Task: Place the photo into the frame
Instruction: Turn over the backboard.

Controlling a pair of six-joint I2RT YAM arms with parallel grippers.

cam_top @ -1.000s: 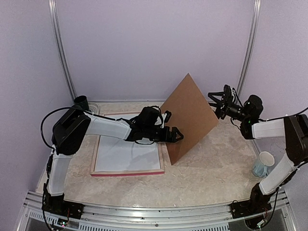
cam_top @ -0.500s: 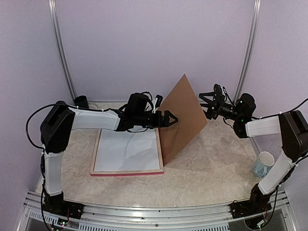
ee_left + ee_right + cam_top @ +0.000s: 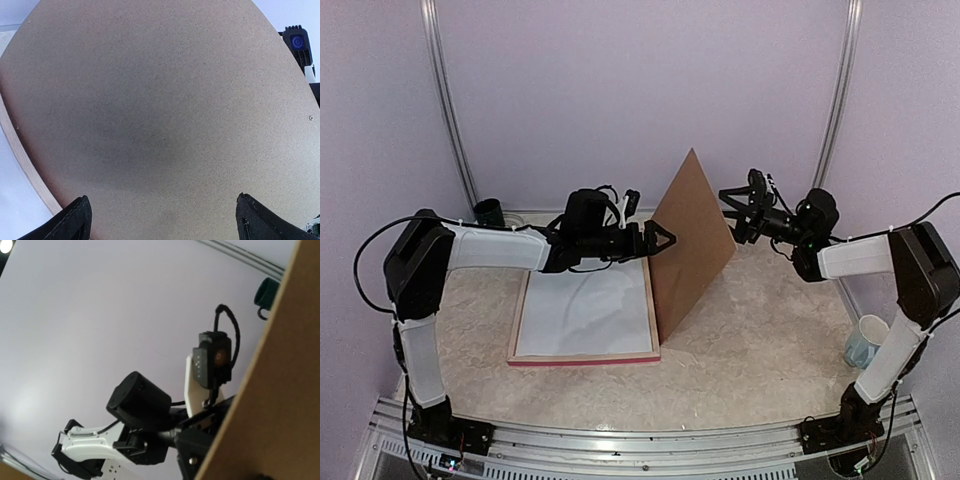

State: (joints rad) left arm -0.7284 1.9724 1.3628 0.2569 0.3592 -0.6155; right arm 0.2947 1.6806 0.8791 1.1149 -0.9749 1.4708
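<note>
At frame (image 3: pixel 582 358) right edge, board (image 3: pixel 692 240) stands tilted; left fingers (image 3: pixel 75 222), right fingers (image 3: pixel 733 197) apart.

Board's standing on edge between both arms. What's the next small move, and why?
Probably ease the right fingers left against the upper part of the backing board, tipping it over the frame. The board stands on edge along the frame's right side, a white sheet lies in the frame, and the open left fingers face its other side, ready to steady it down.
</note>
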